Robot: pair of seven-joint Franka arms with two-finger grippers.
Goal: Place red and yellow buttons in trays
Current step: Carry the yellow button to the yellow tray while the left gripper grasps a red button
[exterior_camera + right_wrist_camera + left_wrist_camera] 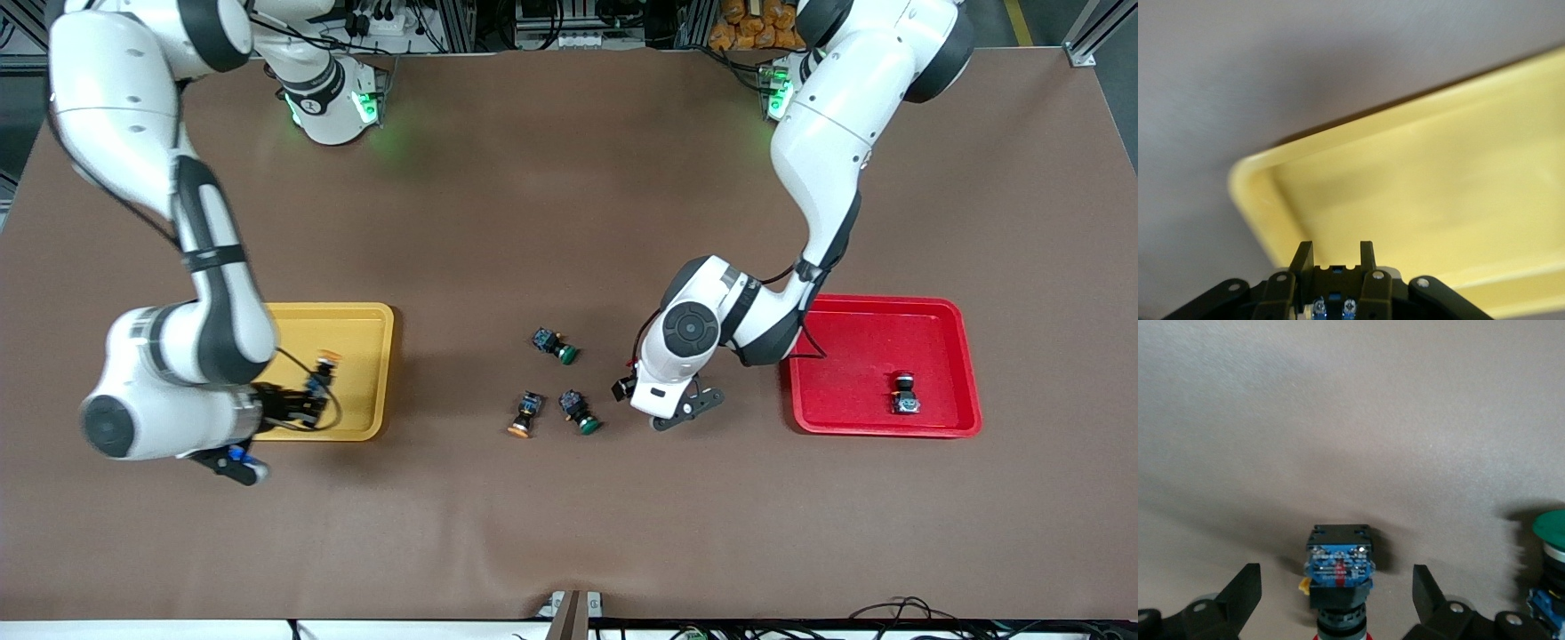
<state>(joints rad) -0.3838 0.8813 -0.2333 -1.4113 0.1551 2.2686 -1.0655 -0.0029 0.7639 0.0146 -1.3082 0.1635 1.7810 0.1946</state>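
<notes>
There are two trays: a yellow tray [373, 320] under the right gripper [1335, 253] and a red tray [853, 307] beside the left gripper [1337, 572]. There are six buttons. Two are green, the first green button [556, 345] and the second green button [580, 412]. Two are orange, the held orange button [325, 363] in the right gripper and the loose orange button [524, 416]. One is the red button [1338, 565] between the left gripper's tips. One is the tray button [905, 393], and I cannot tell its colour.

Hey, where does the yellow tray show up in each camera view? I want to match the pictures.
Front view: yellow tray at the right arm's end of the table, partly under that arm.
Right wrist view: its corner and floor fill most of the picture.
Left wrist view: not in it; the open left gripper straddles a red button.
Shared landmark: right gripper, shut on a yellow button, over the tray.
</notes>
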